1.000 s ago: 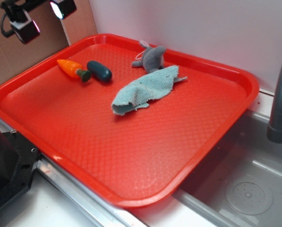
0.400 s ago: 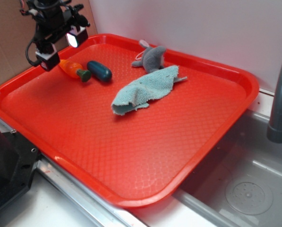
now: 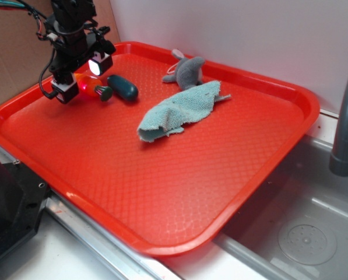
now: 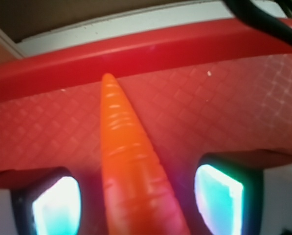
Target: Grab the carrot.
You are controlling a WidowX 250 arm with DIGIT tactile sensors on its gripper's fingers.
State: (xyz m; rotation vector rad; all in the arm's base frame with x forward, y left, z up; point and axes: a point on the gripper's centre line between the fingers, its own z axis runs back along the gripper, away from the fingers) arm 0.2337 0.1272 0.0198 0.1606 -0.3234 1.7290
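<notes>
The orange carrot (image 3: pixel 90 85) lies on the red tray (image 3: pixel 162 175) at its far left, green stem cap toward the tray's middle. My gripper (image 3: pixel 83 74) has come down over it and stands open, one glowing finger on each side of the carrot's body. In the wrist view the carrot (image 4: pixel 128 166) runs up between the two lit fingertips (image 4: pixel 218 198), its point toward the tray's rim (image 4: pixel 136 54). A gap shows on both sides of the carrot.
A dark green pickle-like toy (image 3: pixel 123 87) lies right beside the carrot's stem end. A grey plush toy (image 3: pixel 187 71) and a pale blue cloth (image 3: pixel 179 109) lie further right. A sink (image 3: pixel 302 233) with a grey faucet (image 3: pixel 345 116) is at right.
My gripper came down from the upper left corner and lowered onto the carrot, so its fingers now straddle it. The carrot and other things have not moved.
</notes>
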